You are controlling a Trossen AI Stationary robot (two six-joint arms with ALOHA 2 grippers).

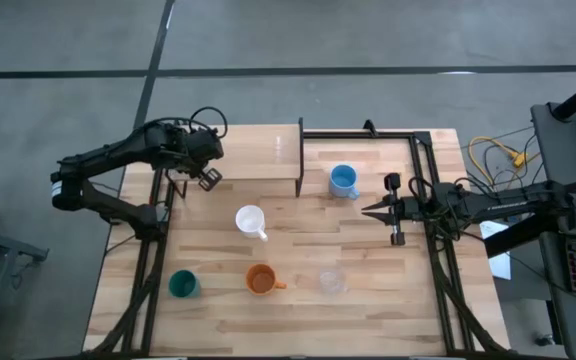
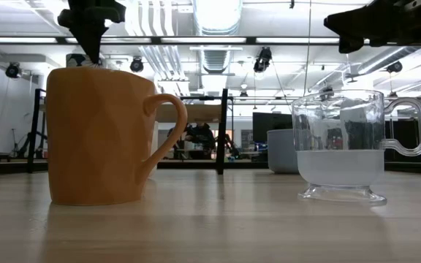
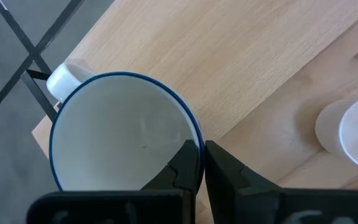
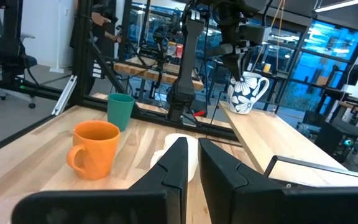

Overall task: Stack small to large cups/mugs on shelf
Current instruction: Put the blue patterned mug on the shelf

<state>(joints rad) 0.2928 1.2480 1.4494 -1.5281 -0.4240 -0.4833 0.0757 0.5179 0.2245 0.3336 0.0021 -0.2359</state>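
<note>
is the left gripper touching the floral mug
Touching: in the left wrist view the left gripper's shut fingers pinch the mug's blue rim.

Worktop [image 1: 298, 300]: pale wood planks, smooth matt. Orange mug [image 2: 101, 135]: matt, faceted. Clear cup [image 2: 340, 142]: see-through, glossy. Shelf [image 3: 241, 68]: light wood, fine grain. White mug [image 3: 120, 134]: glossy, white-rimmed.
</note>
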